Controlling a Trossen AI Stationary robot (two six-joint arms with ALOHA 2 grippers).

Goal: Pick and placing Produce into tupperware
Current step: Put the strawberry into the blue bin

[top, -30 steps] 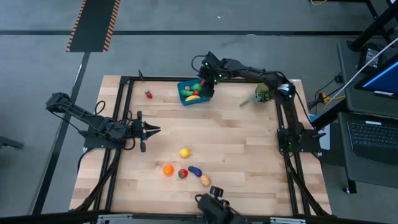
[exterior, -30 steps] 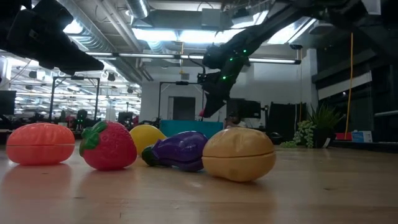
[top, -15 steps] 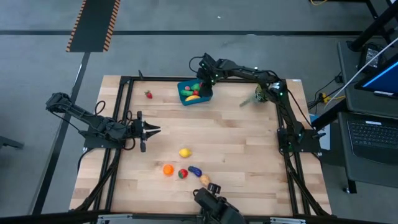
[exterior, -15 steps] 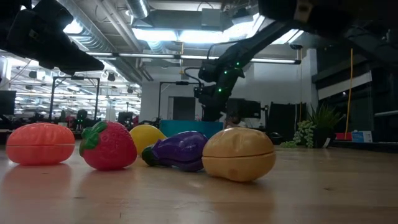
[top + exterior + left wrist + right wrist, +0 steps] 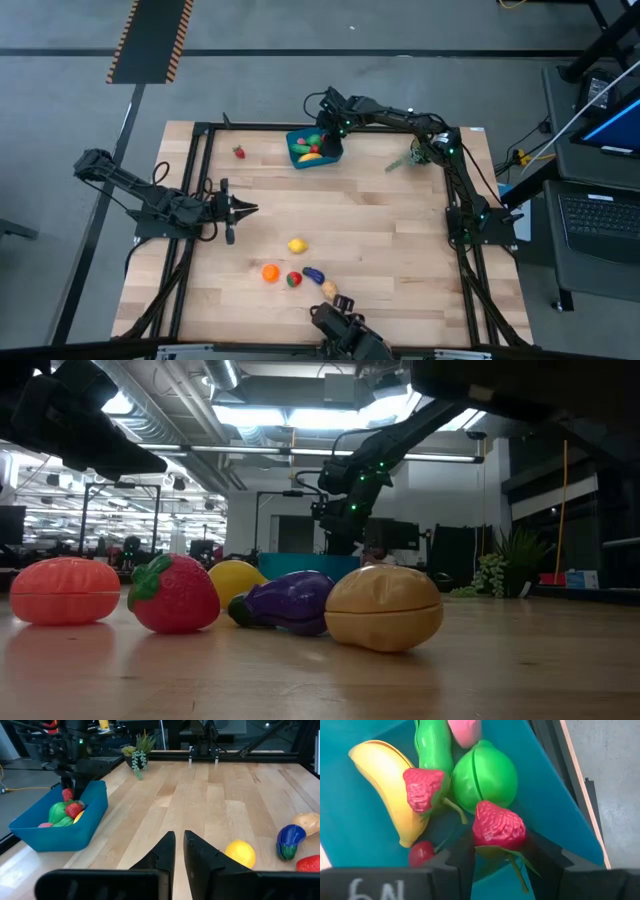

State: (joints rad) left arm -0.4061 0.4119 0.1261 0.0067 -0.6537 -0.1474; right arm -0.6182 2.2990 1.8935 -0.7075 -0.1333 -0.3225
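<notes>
The blue tupperware (image 5: 313,150) stands at the table's far edge. In it lie a yellow banana (image 5: 380,785), a green pepper (image 5: 485,775), a cucumber (image 5: 434,745) and a strawberry (image 5: 422,787). My right gripper (image 5: 499,845) reaches down into it, shut on another red strawberry (image 5: 499,826). Loose produce lies near the front edge: lemon (image 5: 297,245), orange (image 5: 270,272), strawberry (image 5: 293,279), eggplant (image 5: 314,274) and potato (image 5: 330,290). One more strawberry (image 5: 239,152) lies left of the box. My left gripper (image 5: 250,209) waits shut at the left. My right gripper pinches the strawberry by its two sides (image 5: 479,836) between its two fingers. The fingers slant down from above. The strawberry's green leafy end (image 5: 492,852) points back toward the gripper, its red tip toward the produce in the box; whether it rests on them I cannot tell.
A leafy plant sprig (image 5: 418,152) lies at the far right, beside the right arm. The black frame rails (image 5: 195,180) run along the table's sides. Bare wood (image 5: 380,230) lies between the box and the front group of produce.
My right gripper has sunk with the strawberry, from above the tupperware down to between its walls, and has shifted a little toward the table's left edge.
</notes>
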